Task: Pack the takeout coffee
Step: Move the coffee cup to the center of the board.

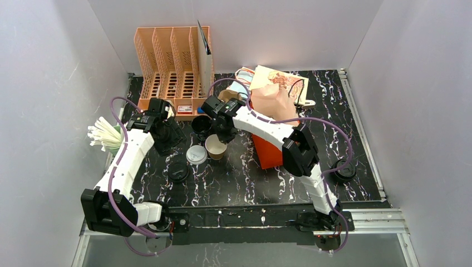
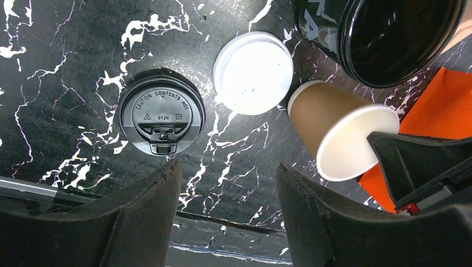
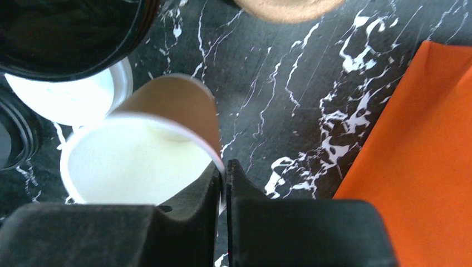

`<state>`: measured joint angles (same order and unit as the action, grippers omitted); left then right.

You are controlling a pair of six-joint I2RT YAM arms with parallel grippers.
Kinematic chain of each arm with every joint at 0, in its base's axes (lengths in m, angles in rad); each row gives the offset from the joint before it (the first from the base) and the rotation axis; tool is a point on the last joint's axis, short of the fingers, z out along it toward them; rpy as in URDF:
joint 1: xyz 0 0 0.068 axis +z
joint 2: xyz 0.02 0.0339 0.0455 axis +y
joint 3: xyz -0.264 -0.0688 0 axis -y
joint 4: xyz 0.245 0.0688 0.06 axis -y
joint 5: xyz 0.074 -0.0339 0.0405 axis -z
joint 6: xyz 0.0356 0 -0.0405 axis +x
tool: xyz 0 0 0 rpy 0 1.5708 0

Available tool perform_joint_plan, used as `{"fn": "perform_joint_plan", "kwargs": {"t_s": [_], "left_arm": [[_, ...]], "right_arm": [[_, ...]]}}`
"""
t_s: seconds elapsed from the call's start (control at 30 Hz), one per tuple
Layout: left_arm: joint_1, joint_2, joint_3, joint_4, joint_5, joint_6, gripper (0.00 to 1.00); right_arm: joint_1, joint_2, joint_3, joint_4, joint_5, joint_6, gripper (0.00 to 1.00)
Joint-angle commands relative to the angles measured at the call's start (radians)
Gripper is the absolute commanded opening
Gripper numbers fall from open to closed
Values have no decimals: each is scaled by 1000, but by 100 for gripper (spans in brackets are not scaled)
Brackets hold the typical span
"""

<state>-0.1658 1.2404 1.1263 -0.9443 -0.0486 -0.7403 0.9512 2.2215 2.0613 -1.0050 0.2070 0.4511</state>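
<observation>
1. Kraft cup point(image 1: 216, 147): upright near the middle of the table point(image 1: 234, 181), mouth open, white inside.
2. Right fingers point(image 3: 278, 233): closed on the cup's rim, one inside the wall and one outside (only the thin paper edge between them).
3. Left fingers point(image 2: 139, 222): spread apart, holding nothing, over bare table just on the near side of the black lid point(image 2: 161, 118) and white lid point(image 2: 253, 72).
4. Edges around the cup: white lid flat just beside its base on the left; black cup point(image 1: 200, 125) close behind; straight edge of an orange item point(image 1: 267, 156) just to the right.
5. Open room: bare marbled surface in front of the cup, toward the arm bases; black lid well left of it.
6. Far edge: crowded by a peach rack point(image 1: 167, 61).
</observation>
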Motion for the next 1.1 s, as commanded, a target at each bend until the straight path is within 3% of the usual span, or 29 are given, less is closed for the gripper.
{"fn": "perform_joint_plan", "kwargs": {"t_s": [0.0,0.23,0.43,0.57,0.73,0.83,0.93,1.07], "left_arm": [[3,-10,19,-4,28,31,61],[-1,4,-16,15,78,52,65],[-68,-14,-74,78,62,8,81],[-174,-2,-79,104,-57,0,97],[-251,39,-47,108,-120,86,98],[-251,33,-33,86,-136,106,98],[-251,14,-42,47,-163,64,98],[-251,12,-64,-71,-207,-57,98]], "right_arm": [[3,-54,-27,-89,-39,49,11],[25,-154,-112,-193,-32,87,11],[67,-271,-256,-186,-59,115,16],[79,-343,-367,-114,-143,112,27],[80,-364,-361,-95,-135,85,49],[80,-355,-305,-122,-115,68,54],[80,-371,-291,-109,-103,50,57],[80,-398,-281,-79,-100,25,70]]}}
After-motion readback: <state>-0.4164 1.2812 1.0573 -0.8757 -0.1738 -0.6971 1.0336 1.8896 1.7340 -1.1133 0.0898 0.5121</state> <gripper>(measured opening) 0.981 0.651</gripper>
